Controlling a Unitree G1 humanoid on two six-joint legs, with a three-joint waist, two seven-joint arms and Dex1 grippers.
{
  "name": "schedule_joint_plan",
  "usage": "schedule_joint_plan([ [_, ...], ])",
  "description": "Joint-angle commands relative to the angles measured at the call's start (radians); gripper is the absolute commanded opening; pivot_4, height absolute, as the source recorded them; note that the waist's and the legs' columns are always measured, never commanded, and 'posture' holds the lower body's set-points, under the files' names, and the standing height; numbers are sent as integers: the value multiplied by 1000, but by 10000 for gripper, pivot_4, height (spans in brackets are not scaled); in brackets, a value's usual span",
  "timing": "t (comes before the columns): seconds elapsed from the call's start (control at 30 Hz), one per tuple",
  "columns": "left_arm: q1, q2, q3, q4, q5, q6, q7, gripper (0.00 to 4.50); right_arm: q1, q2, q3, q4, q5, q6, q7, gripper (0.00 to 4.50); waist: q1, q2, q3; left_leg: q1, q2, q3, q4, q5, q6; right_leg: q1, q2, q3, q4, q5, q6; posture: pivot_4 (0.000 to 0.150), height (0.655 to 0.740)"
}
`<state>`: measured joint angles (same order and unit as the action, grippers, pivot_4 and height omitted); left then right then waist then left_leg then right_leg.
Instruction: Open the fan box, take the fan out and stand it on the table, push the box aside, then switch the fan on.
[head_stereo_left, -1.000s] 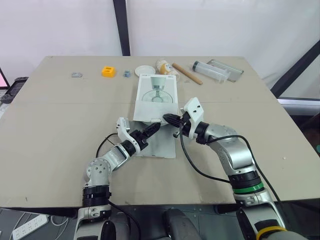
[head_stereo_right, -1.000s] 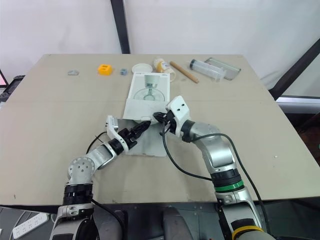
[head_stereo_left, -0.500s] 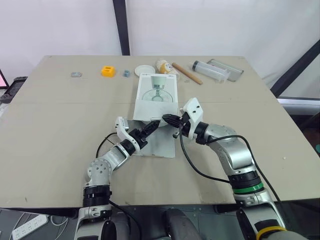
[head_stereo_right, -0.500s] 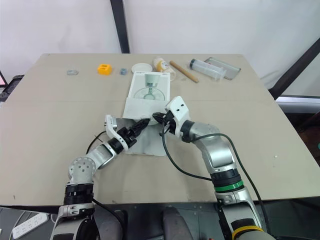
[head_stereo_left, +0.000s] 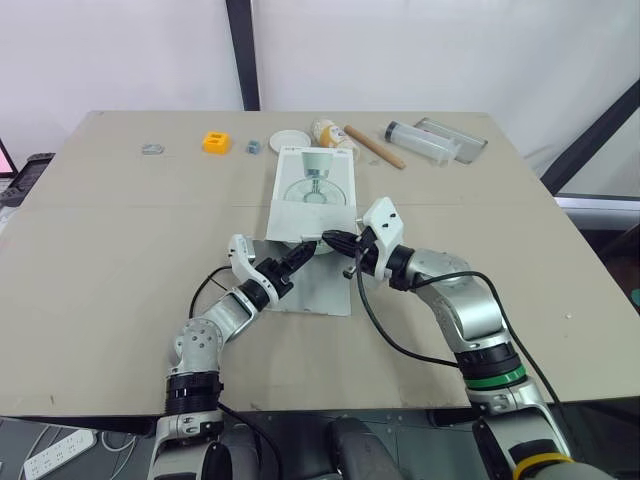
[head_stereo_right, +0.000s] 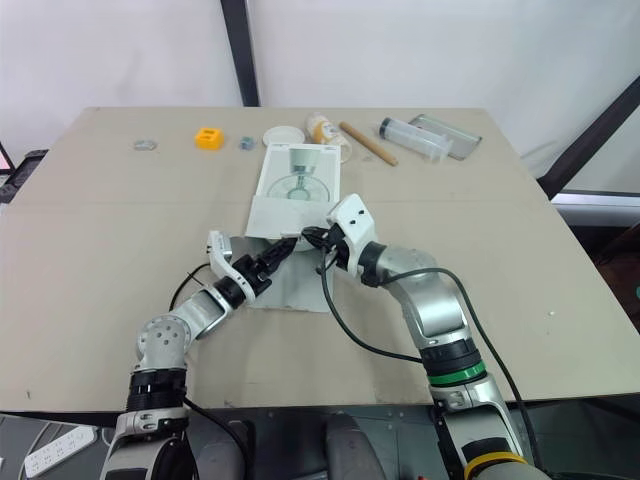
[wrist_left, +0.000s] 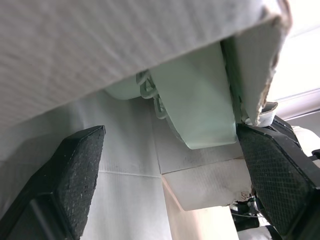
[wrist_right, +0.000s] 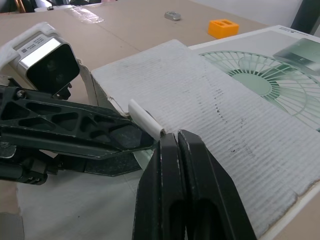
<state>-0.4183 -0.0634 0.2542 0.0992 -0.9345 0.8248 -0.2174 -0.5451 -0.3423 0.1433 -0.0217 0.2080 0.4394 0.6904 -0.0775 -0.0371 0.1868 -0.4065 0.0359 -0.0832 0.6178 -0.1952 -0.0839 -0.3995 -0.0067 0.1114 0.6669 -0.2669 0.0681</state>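
The white fan box (head_stereo_left: 316, 192), printed with a fan picture, lies flat mid-table. Its near end flap (head_stereo_left: 322, 288) is folded out onto the table. My left gripper (head_stereo_left: 299, 256) is open at the box's mouth, its fingers (wrist_left: 75, 170) reaching under the top panel. In the left wrist view the pale green fan (wrist_left: 200, 110) sits inside the box between those fingers. My right gripper (head_stereo_left: 334, 240) is shut at the same near edge, from the right. Its tips (wrist_right: 172, 137) touch a small white tab (wrist_right: 145, 117) at the mouth, right beside the left gripper.
Along the table's far edge lie a small metal piece (head_stereo_left: 152, 150), an orange block (head_stereo_left: 216, 143), a white disc (head_stereo_left: 290, 140), a yellowish bottle (head_stereo_left: 328, 133), a wooden stick (head_stereo_left: 375, 147) and clear plastic tubes (head_stereo_left: 430, 142). Black cables hang from both wrists over the table.
Both grippers have edged slightly left at the box's mouth, the left one a little deeper under the top panel. The box has stayed in place.
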Motion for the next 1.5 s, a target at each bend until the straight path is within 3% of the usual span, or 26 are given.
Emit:
schedule_joint_plan([
  [0.03, -8, -1, -1, 29, 14, -17, -17, 38399, 24, -1, 14, 1, -7, 20, -3, 0, 0, 0, 0, 0, 0, 0, 0, 0, 0, 0, 0, 0, 0, 0, 0, 1500, 7400],
  [0.07, -10, -2, 0, 32, 13, -23, -25, 37066, 25, -2, 14, 0, -8, 20, -3, 0, 0, 0, 0, 0, 0, 0, 0, 0, 0, 0, 0, 0, 0, 0, 0, 1500, 7400],
  [0.1, -13, -3, 3, 33, 10, -26, -32, 30860, 25, -2, 13, 0, -8, 21, -4, 0, 0, 0, 0, 0, 0, 0, 0, 0, 0, 0, 0, 0, 0, 0, 0, 1500, 7400],
  [0.17, -16, -2, 4, 31, 8, -28, -41, 26123, 26, -2, 12, -1, -8, 20, -6, 0, 0, 0, 0, 0, 0, 0, 0, 0, 0, 0, 0, 0, 0, 0, 0, 1500, 7400],
  [0.3, -2, 9, 10, 3, -21, -5, -57, 11670, 24, -2, 10, -1, -6, 21, -9, 0, 0, 0, 0, 0, 0, 0, 0, 0, 0, 0, 0, 0, 0, 0, 0, 1500, 7400],
  [0.33, 7, 15, 11, -12, -32, 7, -58, 10504, 24, -1, 10, -1, -6, 21, -10, 0, -2, 0, 0, 0, 0, 0, 0, 0, 0, 0, 0, 0, 0, 0, 0, 1500, 7400],
  [1.07, 189, 197, 19, -236, -364, 339, 31, 9918, 11, 13, 14, 18, -5, 6, -13, 0, -4, 0, 0, 0, 1, 0, -2, -1, 0, -1, 0, 0, -1, -1, -1, 1500, 7400],
  [1.23, 244, 249, 12, -283, -449, 373, 84, 9918, 11, 16, 14, 22, -5, 1, -12, 0, -3, 0, 0, 0, 1, 0, -2, -1, -1, -1, 0, 0, -1, -1, -1, 1500, 7400],
  [1.5, 284, 275, -23, -311, -477, 351, 115, 9918, 15, 22, 16, 20, -2, -2, -10, 0, -3, -1, -1, 0, 1, 0, -2, -1, -1, 0, 0, 0, -1, -1, -1, 1500, 7400],
])
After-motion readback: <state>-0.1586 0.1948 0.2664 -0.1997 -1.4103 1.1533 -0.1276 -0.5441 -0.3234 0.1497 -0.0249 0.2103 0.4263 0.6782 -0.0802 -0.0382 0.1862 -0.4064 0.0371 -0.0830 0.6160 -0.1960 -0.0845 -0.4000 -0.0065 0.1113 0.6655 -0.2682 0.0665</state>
